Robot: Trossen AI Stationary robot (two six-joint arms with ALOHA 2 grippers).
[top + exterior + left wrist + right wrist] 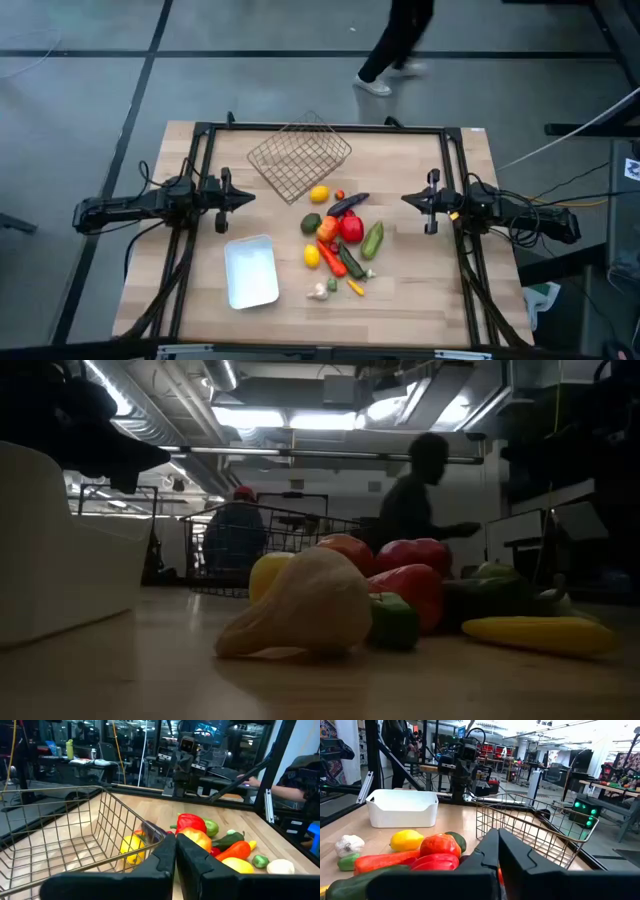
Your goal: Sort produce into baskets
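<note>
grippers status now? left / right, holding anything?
left gripper: closed, empty, at the table's left side.
right gripper: closed, empty, at the table's right side.

Two dark robot arms stretch level over the tabletop [420, 290] from opposite sides, each pointing inward toward the other. The left arm reaches in from the left edge; its tool [247, 197] has both fingers [160, 857] pressed together, holding nothing. The right arm mirrors it from the right edge; its tool [408, 200] likewise has its fingers [512, 855] closed on nothing. Both tools hang above the surface, well apart, at about the same depth across the tabletop.
</note>
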